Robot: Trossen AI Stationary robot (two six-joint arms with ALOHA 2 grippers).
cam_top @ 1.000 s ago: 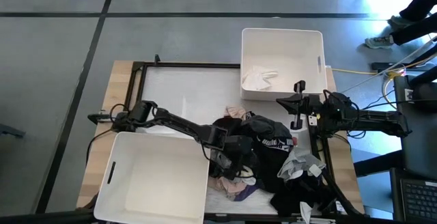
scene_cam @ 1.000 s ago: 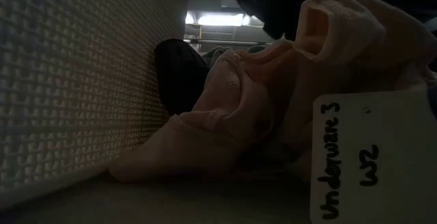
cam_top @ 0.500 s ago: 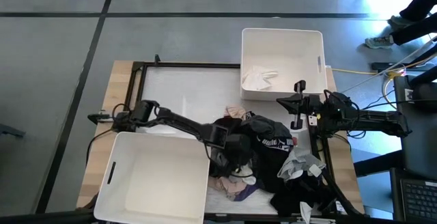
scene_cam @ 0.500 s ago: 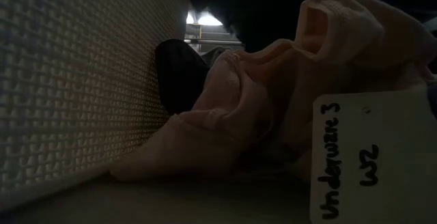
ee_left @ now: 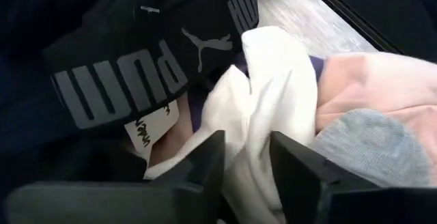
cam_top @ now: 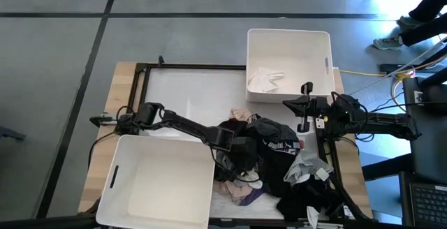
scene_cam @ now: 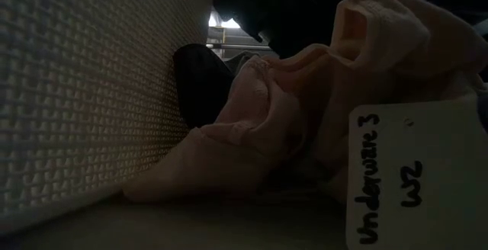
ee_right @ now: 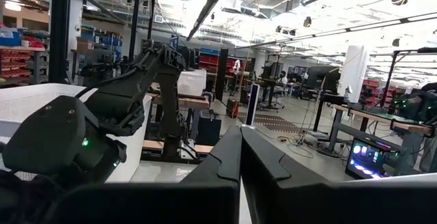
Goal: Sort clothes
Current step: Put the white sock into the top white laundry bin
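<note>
Item: left claw [ee_left: 242, 166], mine; station: buried in the left edge of the clothes pile [cam_top: 276, 163], at the near-middle of the tabletop [cam_top: 181, 89]; fingers [ee_left: 205, 159] standing on either side of a fold of a white garment [ee_left: 266, 94], a narrow gap between them filled by that fold; whether they have bitten fully I cannot tell.

Item: neighbours of that white piece; a black waistband with grey lettering [ee_left: 130, 74] on one side, a pink garment [ee_left: 382, 87] and a grey piece [ee_left: 372, 145] on the other; all touching, overlapped.

Item: right claw [cam_top: 305, 107]; fingers pressed together on nothing; parked at the right edge of the tabletop, between the far bin and the pile; waiting.

Item: far white bin [cam_top: 288, 40], far right; one white garment lying in it [cam_top: 265, 79]; near white bin [cam_top: 157, 187], near left, just beside the pile, nothing showing inside.

Item: low view; pink garment [scene_cam: 290, 105] lying against the near bin's wall [scene_cam: 84, 90], a handwritten paper tag [scene_cam: 415, 174] in front.

Step in hand, by my judgement: picking one white piece out of the heap; sorting barely begun, most of the pile unsorted.

Next move calls for: a firm pinch on the white fold alone; a straight lift so the black waistband and pink piece fall away; then carriage to a bin, likely the far one with the other white.
</note>
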